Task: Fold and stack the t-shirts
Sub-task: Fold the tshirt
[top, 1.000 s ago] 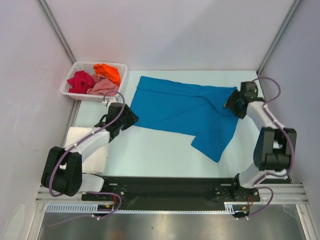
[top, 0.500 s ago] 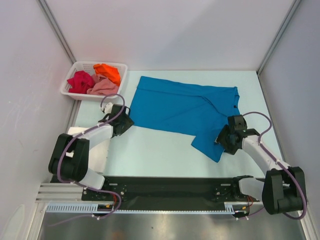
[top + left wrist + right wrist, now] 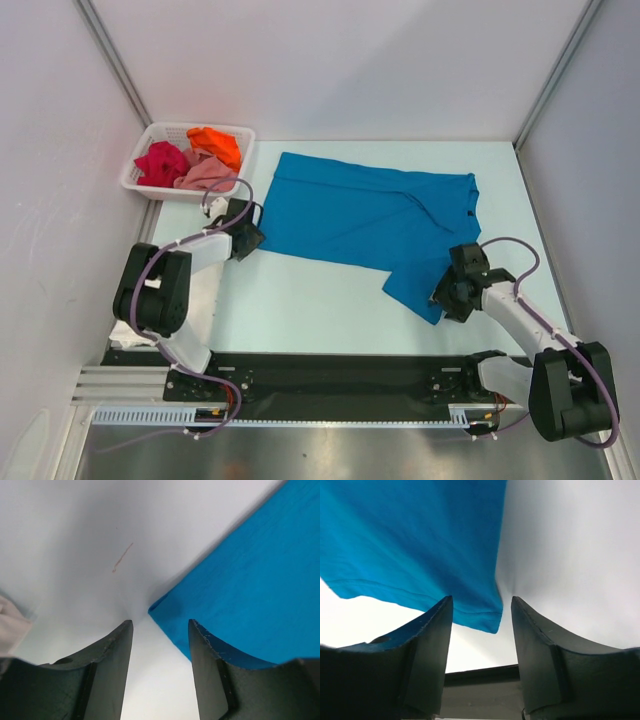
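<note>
**Both arms at the near corners of the blue shirt**

The pale table (image 3: 320, 295) sat between plain white walls, with the blue t-shirt (image 3: 365, 210) spread across its middle, one part doubled over toward the near right. A second earlier the right arm had been up at the shirt's far right corner. It had since swung down the right side and drawn in, so the right gripper (image 3: 438, 296) stood at the shirt's near right hem corner. The left arm had tucked its elbow in, while the left gripper (image 3: 253, 240) stayed by the near left corner. The shirt itself had not shifted.

Bare table lay open along the near edge between the two arms, and to the right of the shirt. On the left the room was tighter. The white basket (image 3: 135, 187) stood at the far left corner with the crimson t-shirt (image 3: 160, 162), the orange t-shirt (image 3: 217, 144) and the pink t-shirt (image 3: 205, 175) bunched inside. The white t-shirt (image 3: 205, 295) lay under the left arm.

In the left wrist view the fingers (image 3: 112, 660) were spread, with the blue corner lying between their tips and unpinched. In the right wrist view the fingers (image 3: 427, 645) were likewise apart, the hem corner reaching into the gap with neither finger pressing on it.
</note>
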